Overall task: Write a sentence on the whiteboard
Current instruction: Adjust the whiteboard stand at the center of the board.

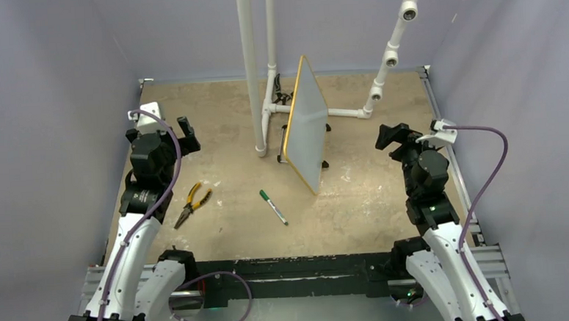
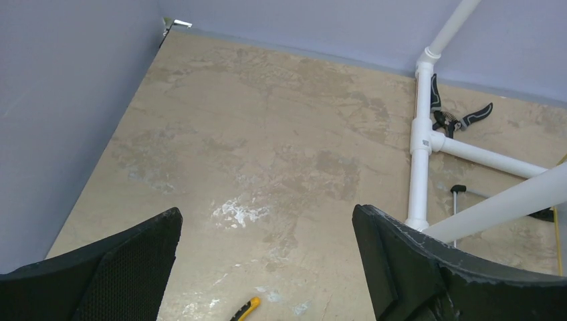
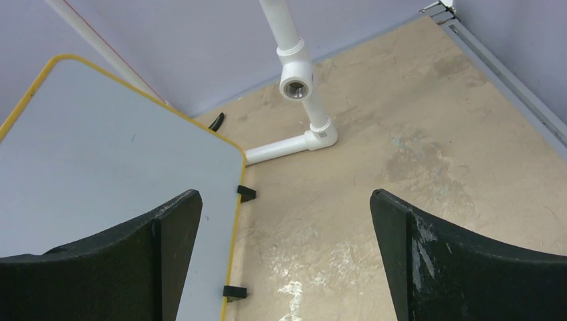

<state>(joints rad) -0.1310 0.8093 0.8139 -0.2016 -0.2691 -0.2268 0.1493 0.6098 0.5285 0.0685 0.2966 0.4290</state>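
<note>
From the top camera, the left gripper is released, its two fingers standing wide apart and holding nothing. The right gripper is harder to read from here, so from this view I cannot tell its state. The whiteboard stands on its long edge between the two grippers, closer to the right one and on that gripper's left side. It leans a little, and the face which shows is plain white. A green marker lies flat on the table, between the grippers and closer to the arm bases than either of them, near the board's closest corner but apart from it. Yellow-handled pliers lie behind the left gripper, a little to its right.

In the left wrist camera, the left gripper is spread open over the bare table. Ahead of it and to the right stands a white pipe frame, with black-handled clippers lying just beside the pipes. One yellow handle tip shows low between the fingers.

In the right wrist camera, the right gripper is also released and wide, grasping nothing. The whiteboard fills the left side ahead of it, partly hidden by the left finger. Its yellow frame and a black foot are clear. A pipe rises straight ahead.
</note>
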